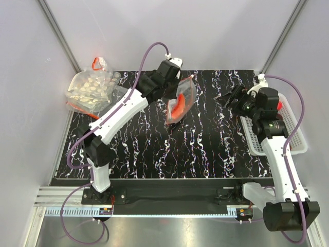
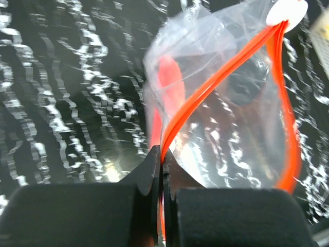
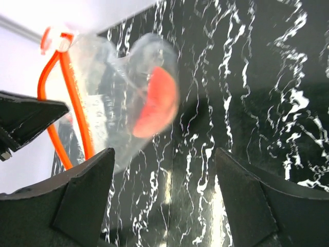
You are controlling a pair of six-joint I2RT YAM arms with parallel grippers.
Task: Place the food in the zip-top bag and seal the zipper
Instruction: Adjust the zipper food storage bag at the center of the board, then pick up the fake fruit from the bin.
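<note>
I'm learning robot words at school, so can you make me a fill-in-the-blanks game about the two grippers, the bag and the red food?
1. The left gripper is ____ on the zipper.
2. The red food is ____ the zip-top bag.
3. The right gripper is ____ and holds nothing.
4. The white basket sits on the table beside the ____ arm.

Missing words: shut; inside; open; right.

Two grippers: left gripper (image 2: 162, 159), right gripper (image 3: 164, 154). One zip-top bag (image 1: 181, 100) with one zipper (image 2: 216, 82) at the left gripper's fingertips, one red food piece (image 3: 154, 103) inside. One larger bag of whitish pieces (image 1: 92, 88) off its left. One white basket (image 1: 299, 135) beside the right gripper.
</note>
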